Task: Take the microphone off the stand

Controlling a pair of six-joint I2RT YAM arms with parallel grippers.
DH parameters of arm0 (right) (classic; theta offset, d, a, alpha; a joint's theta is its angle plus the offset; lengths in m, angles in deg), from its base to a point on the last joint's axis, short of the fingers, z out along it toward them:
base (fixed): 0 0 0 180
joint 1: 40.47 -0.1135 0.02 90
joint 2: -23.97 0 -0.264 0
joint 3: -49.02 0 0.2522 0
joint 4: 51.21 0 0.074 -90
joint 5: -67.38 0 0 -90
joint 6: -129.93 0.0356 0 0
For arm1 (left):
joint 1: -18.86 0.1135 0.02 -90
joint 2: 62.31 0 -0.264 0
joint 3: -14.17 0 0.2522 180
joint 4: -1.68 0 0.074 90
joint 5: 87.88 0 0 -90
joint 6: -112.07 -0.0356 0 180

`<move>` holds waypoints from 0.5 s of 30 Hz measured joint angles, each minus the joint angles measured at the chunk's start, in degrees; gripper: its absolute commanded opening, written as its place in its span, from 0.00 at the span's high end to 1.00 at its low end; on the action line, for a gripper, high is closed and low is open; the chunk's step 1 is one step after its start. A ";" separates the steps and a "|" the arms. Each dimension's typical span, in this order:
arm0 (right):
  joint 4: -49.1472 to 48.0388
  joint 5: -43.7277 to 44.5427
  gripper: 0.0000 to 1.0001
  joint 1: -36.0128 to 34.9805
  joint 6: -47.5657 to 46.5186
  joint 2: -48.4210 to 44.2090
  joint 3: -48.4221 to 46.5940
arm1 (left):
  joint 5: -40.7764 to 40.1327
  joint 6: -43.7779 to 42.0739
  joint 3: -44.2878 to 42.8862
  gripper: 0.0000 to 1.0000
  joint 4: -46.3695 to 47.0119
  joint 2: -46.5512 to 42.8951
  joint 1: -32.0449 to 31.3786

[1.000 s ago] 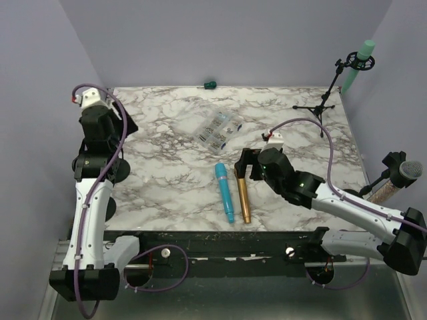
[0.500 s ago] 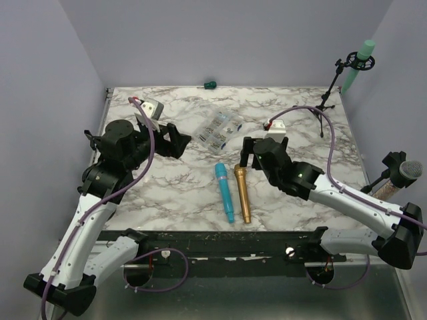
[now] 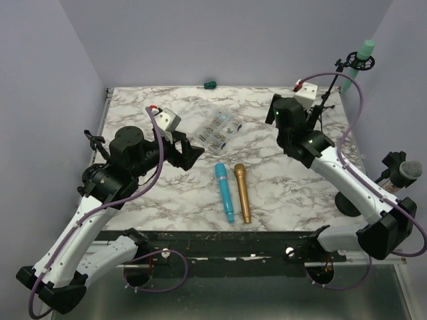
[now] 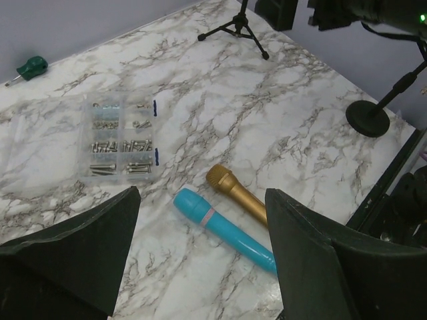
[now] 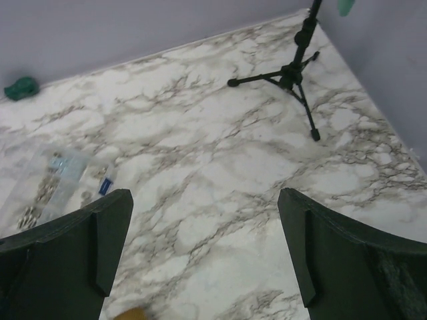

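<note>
A mint-green microphone (image 3: pixel 360 57) sits clipped in a black tripod stand (image 3: pixel 325 100) at the table's back right corner. In the right wrist view the tripod (image 5: pixel 293 73) shows at the top right, with only the microphone's lower end (image 5: pixel 345 7) in view. My right gripper (image 3: pixel 280 115) is open and empty just left of the stand, above bare marble (image 5: pixel 203 197). My left gripper (image 3: pixel 190 151) is open and empty over the table's left middle; between its fingers (image 4: pixel 201 195) lie a blue microphone (image 4: pixel 223 230) and a gold microphone (image 4: pixel 237 193).
A clear screw box (image 3: pixel 220 130) lies at the centre back. A green screwdriver (image 3: pixel 209 85) lies at the back edge. A second stand with a round base (image 3: pixel 347 203) holds a grey microphone (image 3: pixel 408 170) at the right edge. Walls close in on three sides.
My right gripper has moved from beside the gold microphone to the back right, near the tripod stand. My left arm has swung from the left edge toward the table's middle.
</note>
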State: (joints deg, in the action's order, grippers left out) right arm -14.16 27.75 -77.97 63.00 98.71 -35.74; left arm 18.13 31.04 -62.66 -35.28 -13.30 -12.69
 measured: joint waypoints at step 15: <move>2.67 -1.81 0.00 15.96 -3.06 6.62 -15.21 | -1.95 -1.29 0.22 0.22 -0.04 3.30 -4.44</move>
State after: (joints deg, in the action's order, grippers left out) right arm -11.50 25.94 -62.01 59.94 105.33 -50.95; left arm 16.18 29.75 -62.44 -35.33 -10.00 -17.12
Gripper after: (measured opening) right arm 0.998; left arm 0.777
